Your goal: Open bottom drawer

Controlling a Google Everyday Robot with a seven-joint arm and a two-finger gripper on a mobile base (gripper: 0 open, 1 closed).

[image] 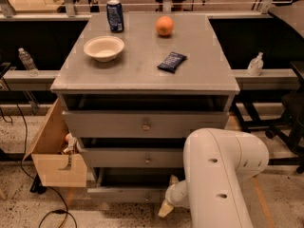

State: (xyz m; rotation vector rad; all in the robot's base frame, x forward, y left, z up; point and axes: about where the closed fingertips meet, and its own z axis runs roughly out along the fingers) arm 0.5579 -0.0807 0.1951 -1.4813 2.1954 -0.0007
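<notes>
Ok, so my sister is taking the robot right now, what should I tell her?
Gripper: down low in front of the grey cabinet, at the right end of the bottom drawer. Whether it has hold of the drawer cannot be told.
Bottom drawer: lowest front panel, at most barely out.
Done: the arm has reached the drawer.
Left: get a hold on it and pull it straight out.

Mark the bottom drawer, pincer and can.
bottom drawer (121,194): camera view, front panel, left of centre.
pincer (166,207): camera view, tip, low at the drawer's right end.
can (114,16): camera view, side wall.
</notes>
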